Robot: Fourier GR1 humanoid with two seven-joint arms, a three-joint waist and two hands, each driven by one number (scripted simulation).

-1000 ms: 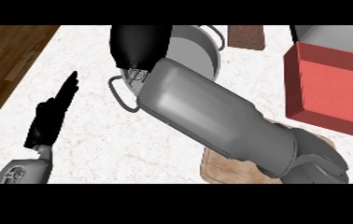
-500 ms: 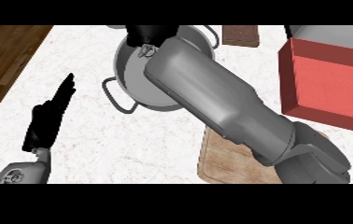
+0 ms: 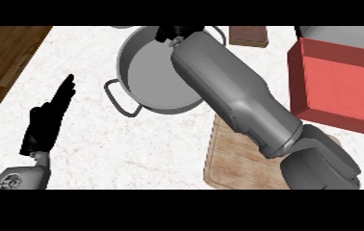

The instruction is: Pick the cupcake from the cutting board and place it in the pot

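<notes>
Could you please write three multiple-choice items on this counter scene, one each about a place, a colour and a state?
1. Where is the right robot hand?
A. at the pot's far rim
B. on the cutting board
C. beside the box

2. What colour is the box?
A. blue
B. red
C. green

3. How is the left robot hand?
A. curled round the pot's handle
B. open, fingers straight, apart from the pot
C. flat on the cutting board

Key: 1 A, the black hand shows over the far rim. 2 B, its sides are red. 3 B, it stands at the view's left, holding nothing.
</notes>
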